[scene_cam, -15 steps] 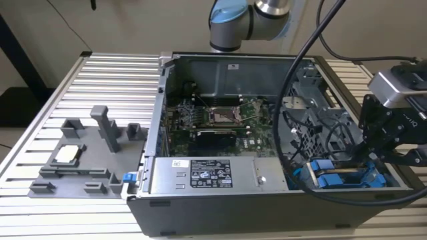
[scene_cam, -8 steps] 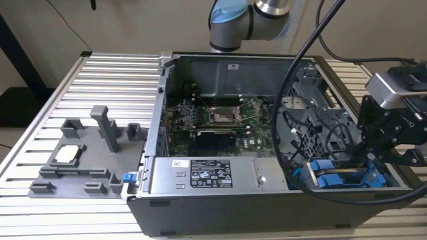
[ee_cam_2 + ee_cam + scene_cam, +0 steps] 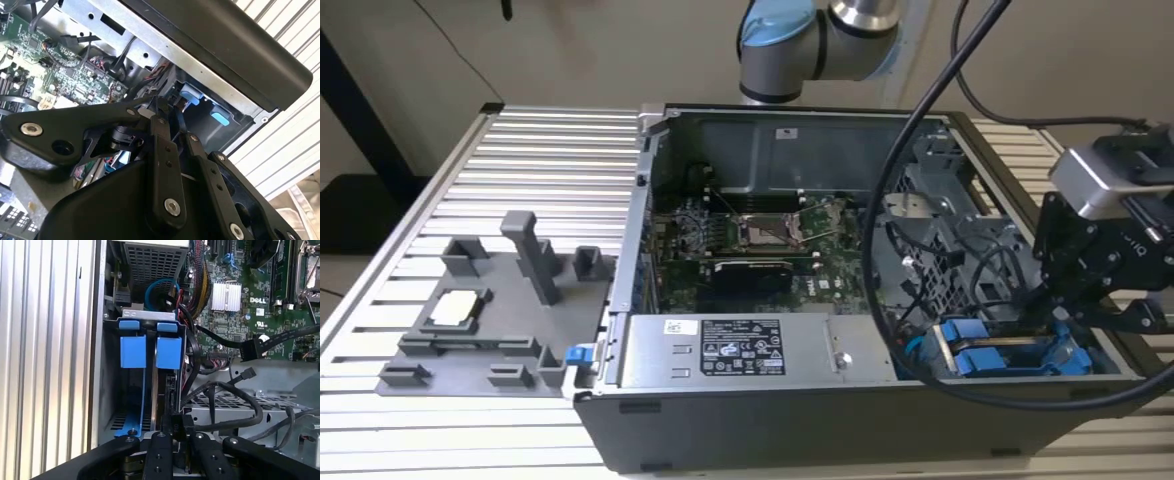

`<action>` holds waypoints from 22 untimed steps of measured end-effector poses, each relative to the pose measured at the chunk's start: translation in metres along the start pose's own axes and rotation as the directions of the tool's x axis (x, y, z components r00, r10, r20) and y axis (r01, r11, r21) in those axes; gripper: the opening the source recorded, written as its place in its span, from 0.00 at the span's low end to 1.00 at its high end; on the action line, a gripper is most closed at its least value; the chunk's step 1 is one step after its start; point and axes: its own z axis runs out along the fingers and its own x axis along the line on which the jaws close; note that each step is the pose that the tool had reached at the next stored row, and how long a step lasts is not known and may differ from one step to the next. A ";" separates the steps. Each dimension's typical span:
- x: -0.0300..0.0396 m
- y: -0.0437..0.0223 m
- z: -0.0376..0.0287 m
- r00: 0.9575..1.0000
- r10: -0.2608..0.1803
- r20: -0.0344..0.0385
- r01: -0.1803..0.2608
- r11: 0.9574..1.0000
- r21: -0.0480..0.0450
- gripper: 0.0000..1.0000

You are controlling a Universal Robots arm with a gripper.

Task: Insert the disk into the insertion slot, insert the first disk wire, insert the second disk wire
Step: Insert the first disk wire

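The insertion slot (image 3: 987, 358) is at the case's near corner on the exterior view's right, with blue rails (image 3: 133, 351). The disk (image 3: 161, 390) stands on edge inside the slot. Its blue carrier tab (image 3: 169, 352) faces out. My gripper (image 3: 178, 436) reaches down into the case (image 3: 1062, 318) right at the disk's end. Its fingers (image 3: 159, 440) are pressed on a small black connector (image 3: 178, 424) of a disk wire, whose cable (image 3: 235, 416) curves away over the metal cage. In the second wrist view the gripper (image 3: 176, 131) points at the blue tabs (image 3: 220, 118).
A loose thin wire with a black plug (image 3: 248, 373) and a thicker cable with a larger plug (image 3: 260, 343) hang beside the slot. The motherboard (image 3: 747, 235) and power-supply box (image 3: 740, 350) fill the case. A grey fixture plate (image 3: 480, 320) lies on the slatted table (image 3: 534, 170).
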 end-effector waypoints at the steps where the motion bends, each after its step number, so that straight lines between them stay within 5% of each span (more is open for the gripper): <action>1: 0.0001 0.0000 0.0003 1.000 0.000 0.000 0.000 1.000 0.000 0.20; 22: 0.0023 -0.0001 0.0092 0.999 0.037 0.001 -0.037 0.999 0.003 0.20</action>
